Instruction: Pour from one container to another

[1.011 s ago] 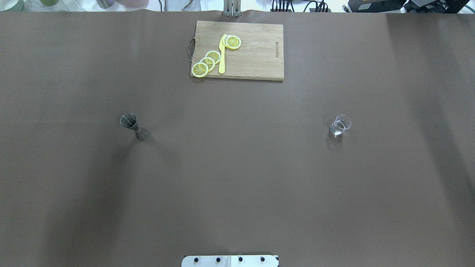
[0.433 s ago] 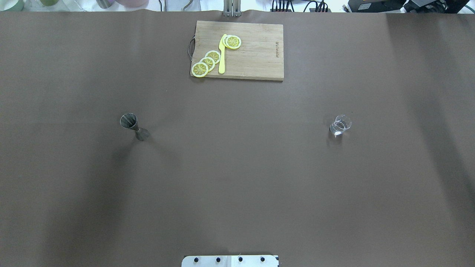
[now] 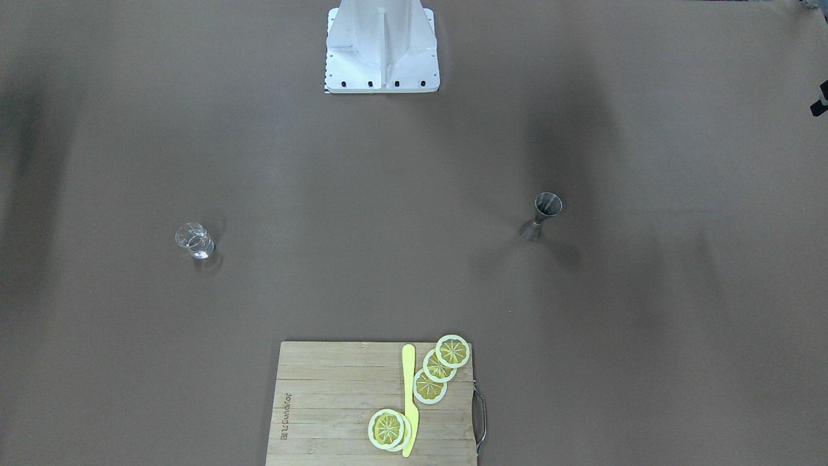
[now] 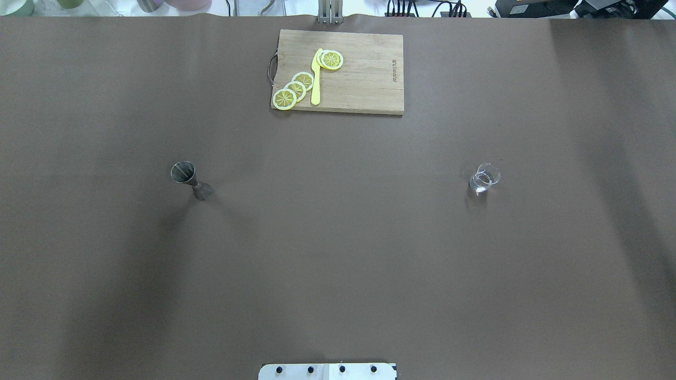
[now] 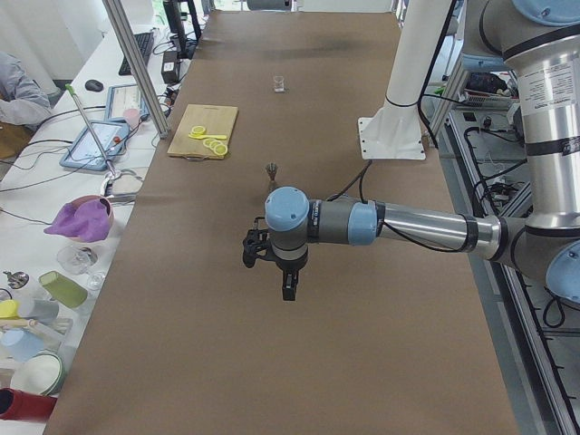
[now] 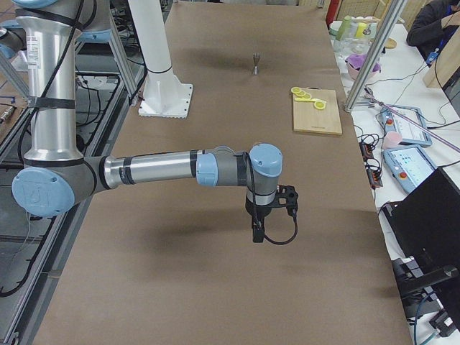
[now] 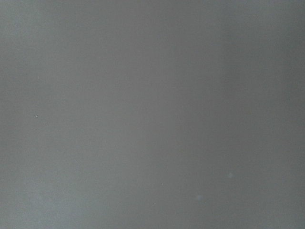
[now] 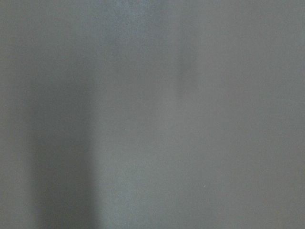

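A steel jigger (image 4: 190, 181) stands upright on the brown table, on the robot's left side; it also shows in the front-facing view (image 3: 542, 215). A small clear glass (image 4: 484, 178) with a little liquid stands on the right side, opposite it. Neither gripper appears in the overhead view. The left gripper (image 5: 288, 288) hangs over bare table well outside the jigger, seen only from the left end. The right gripper (image 6: 256, 233) hangs over bare table, seen only from the right end. I cannot tell whether either is open or shut. Both wrist views show only blurred table.
A wooden cutting board (image 4: 369, 79) lies at the far middle edge with several lemon slices (image 4: 296, 87) and a yellow knife (image 4: 316, 79). The robot's white base (image 3: 381, 52) stands at the near middle. Cups and clutter sit on a side bench (image 5: 63, 272).
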Controlling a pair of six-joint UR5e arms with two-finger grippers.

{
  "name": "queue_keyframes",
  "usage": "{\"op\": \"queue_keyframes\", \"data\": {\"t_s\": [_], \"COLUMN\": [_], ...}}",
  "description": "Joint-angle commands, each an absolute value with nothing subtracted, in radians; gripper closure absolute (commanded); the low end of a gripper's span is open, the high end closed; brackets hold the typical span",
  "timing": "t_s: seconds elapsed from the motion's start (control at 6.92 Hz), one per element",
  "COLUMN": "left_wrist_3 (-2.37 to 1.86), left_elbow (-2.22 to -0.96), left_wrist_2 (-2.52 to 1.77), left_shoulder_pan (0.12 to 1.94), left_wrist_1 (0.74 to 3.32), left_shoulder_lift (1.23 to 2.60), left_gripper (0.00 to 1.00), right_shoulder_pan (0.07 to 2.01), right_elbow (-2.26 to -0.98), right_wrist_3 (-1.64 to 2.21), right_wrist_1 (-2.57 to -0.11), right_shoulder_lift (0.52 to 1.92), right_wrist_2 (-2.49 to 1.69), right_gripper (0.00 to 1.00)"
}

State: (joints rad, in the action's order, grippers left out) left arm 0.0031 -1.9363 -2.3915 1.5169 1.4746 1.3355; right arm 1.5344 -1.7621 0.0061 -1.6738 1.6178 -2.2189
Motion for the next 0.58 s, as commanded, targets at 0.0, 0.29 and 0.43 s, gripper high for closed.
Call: {"op": "queue_keyframes", "data": {"t_s": [0.0, 0.29, 0.43], "left_wrist_3": [0.005, 0.008, 0.008], "left_elbow": [-1.937, -1.936, -1.933], "left_wrist_2": [-2.391, -2.391, -2.391], "left_shoulder_pan": [1.514, 1.513, 1.513], "left_wrist_1": [1.476, 1.476, 1.476], "left_shoulder_lift": [1.338, 1.338, 1.338], "left_gripper": [0.02, 0.02, 0.02], "right_shoulder_pan": [1.534, 1.534, 1.534], "right_elbow": [-1.764, -1.764, -1.764], "right_wrist_3": [0.006, 0.009, 0.009], "right_wrist_1": [-1.675, -1.675, -1.674], "right_shoulder_lift": [1.620, 1.620, 1.620], "right_wrist_2": [-2.221, -2.221, -2.223], "right_gripper": [0.00, 0.00, 0.00]}}
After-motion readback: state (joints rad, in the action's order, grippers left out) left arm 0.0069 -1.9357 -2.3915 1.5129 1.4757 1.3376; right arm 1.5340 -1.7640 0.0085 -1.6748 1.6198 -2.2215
